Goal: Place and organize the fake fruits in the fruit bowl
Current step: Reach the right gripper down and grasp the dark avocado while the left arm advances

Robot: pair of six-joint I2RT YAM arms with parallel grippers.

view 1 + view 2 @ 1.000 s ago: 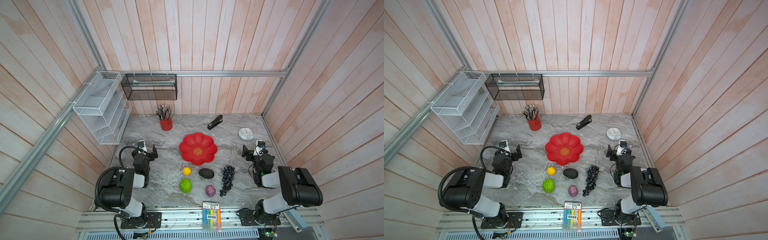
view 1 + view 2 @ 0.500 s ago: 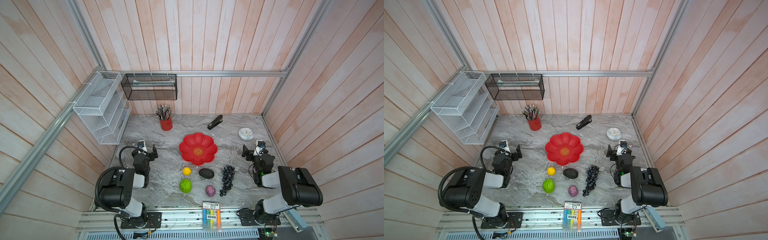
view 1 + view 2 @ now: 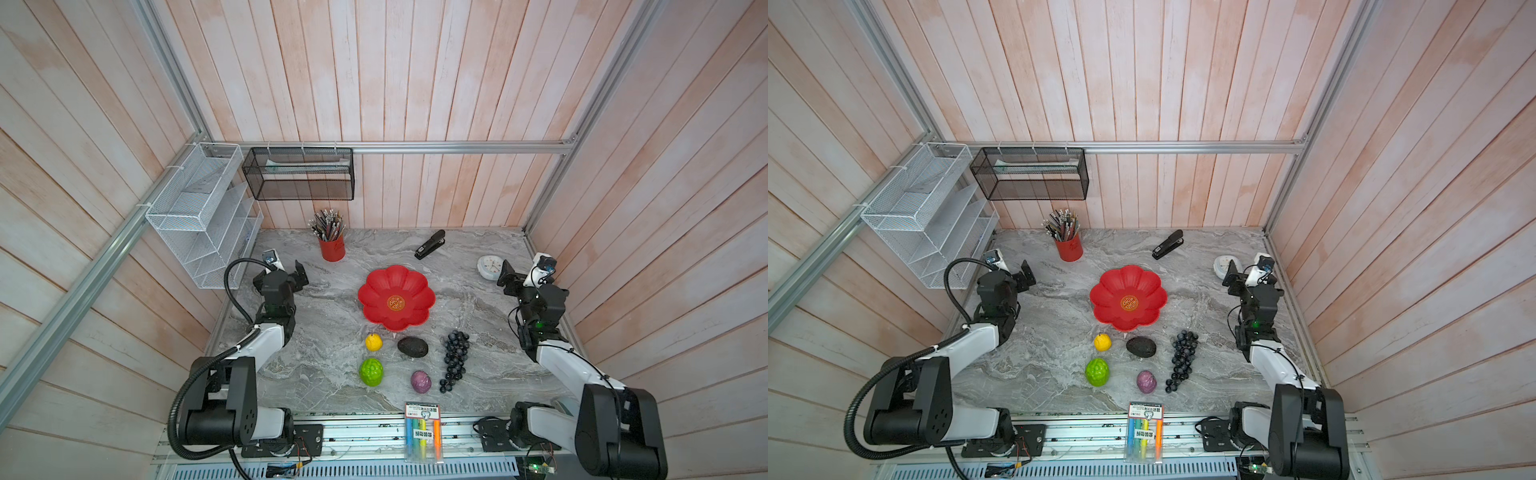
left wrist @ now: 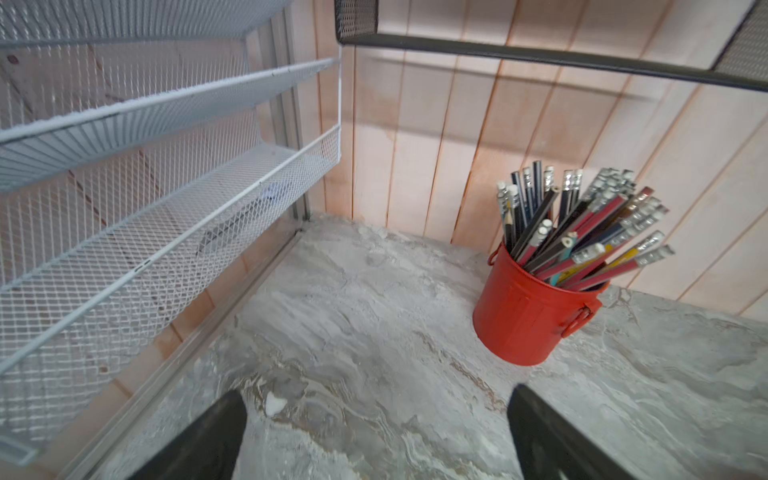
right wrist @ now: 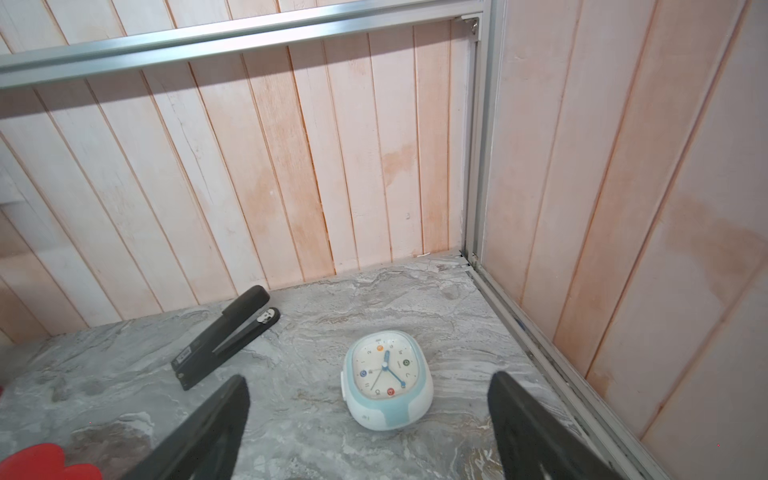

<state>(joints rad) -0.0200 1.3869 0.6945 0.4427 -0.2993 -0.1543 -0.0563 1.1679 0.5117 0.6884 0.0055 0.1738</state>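
Spread and empty by the counter's right edge, the right end effector [image 3: 519, 274] is the nearer to the long dark plastic grape bunch [image 3: 455, 357], which lies front-to-back towards the front edge, outside the scalloped glossy red bowl [image 3: 374, 291].

Both top views overlook the whole table [image 3: 324, 374]; wrist cameras, low, face the back wall [image 4: 415, 145].

Ahead of the left jaws stands a red pencil cup [image 4: 536, 316], with a white wire rack [image 4: 124, 208] alongside. Ahead of the right jaws a clock [image 5: 386, 382] lies face-up, with a black stapler [image 5: 226, 336] farther off.
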